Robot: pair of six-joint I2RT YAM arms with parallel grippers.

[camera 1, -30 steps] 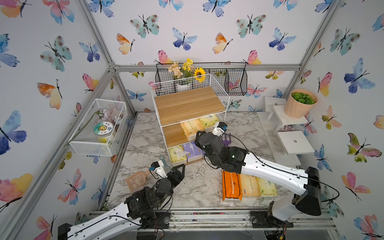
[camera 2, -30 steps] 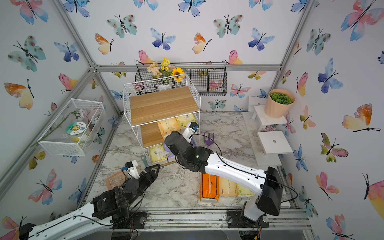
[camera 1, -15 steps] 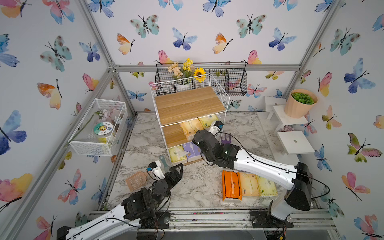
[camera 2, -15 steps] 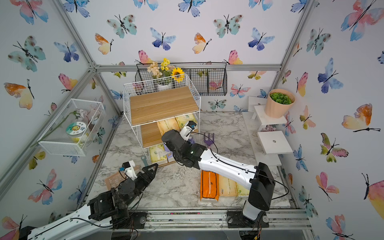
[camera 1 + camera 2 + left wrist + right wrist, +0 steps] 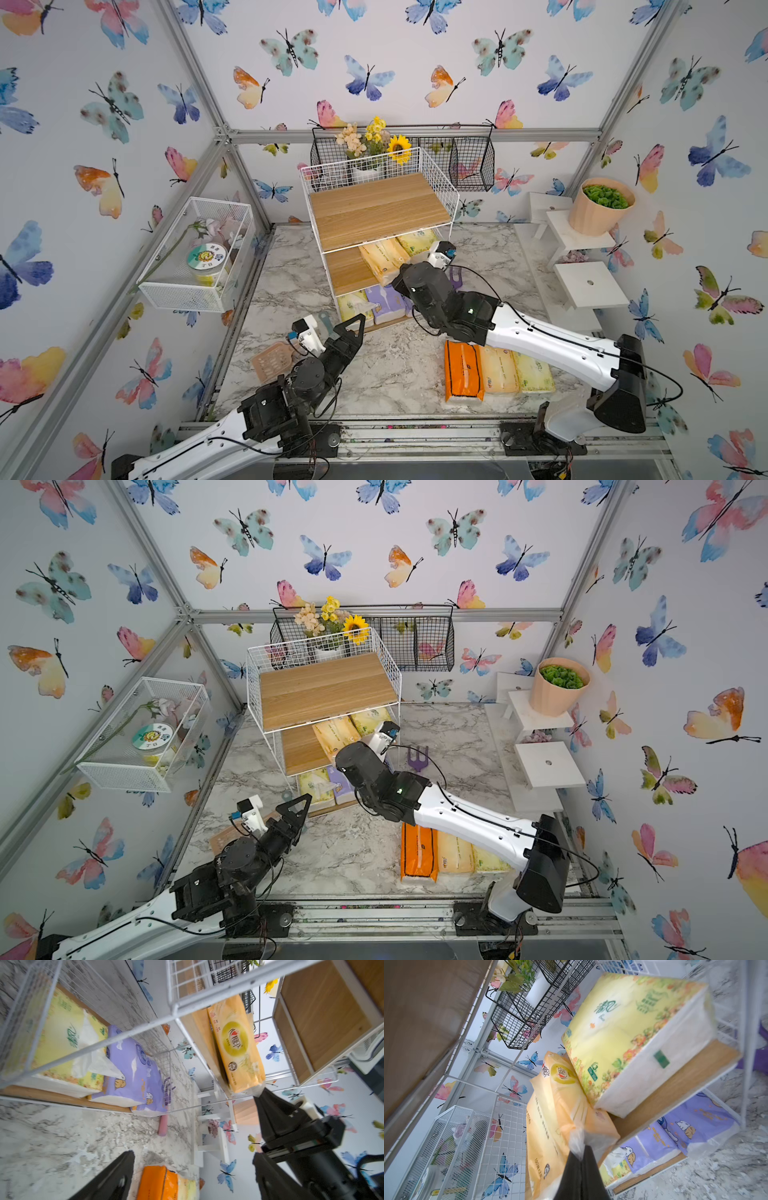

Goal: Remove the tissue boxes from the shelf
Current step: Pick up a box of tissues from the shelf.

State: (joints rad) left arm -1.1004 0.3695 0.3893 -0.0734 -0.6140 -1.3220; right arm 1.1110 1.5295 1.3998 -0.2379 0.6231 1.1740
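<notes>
The peach tissue pack [image 5: 550, 1126] on the shelf's middle board carries a round gold emblem with red characters that look like 心相印. A line of small print along one side begins "100". The right end effector [image 5: 580, 1152] has its tips together, clamped on the crimped plastic end of this pack. Touching it on the same board lies a floral yellow-green pack [image 5: 623, 1028] with green brush characters that look like 清风 and a small green label bearing a "3".

In both top views the shelf [image 5: 376, 208] [image 5: 324, 692] stands at centre frame. Its bottom board holds an opened yellow-green pack [image 5: 58, 1043] with white tissue sticking out. Next to that are two purple packs [image 5: 133, 1068] printed with cartoon animals, their writing too small to read.

Lower right of centre, three packs lie side by side on the marble bench [image 5: 291, 282]. They are a bright orange pack [image 5: 461, 370] with an unreadable dark logo, a second peach pack [image 5: 496, 370] and a pale yellow pack [image 5: 534, 372].

The left end effector [image 5: 349, 330] hangs just in front of the bottom board, fingers wide apart, holding nothing.

At left frame, a white mesh box [image 5: 183, 297] holds a jar [image 5: 206, 259] with a round cartoon label and a pink artificial flower. The black wire baskets [image 5: 471, 166] behind the shelf hold a potted bouquet with a sunflower [image 5: 399, 149]. At right, a peach planter [image 5: 594, 220] holds green foliage.
</notes>
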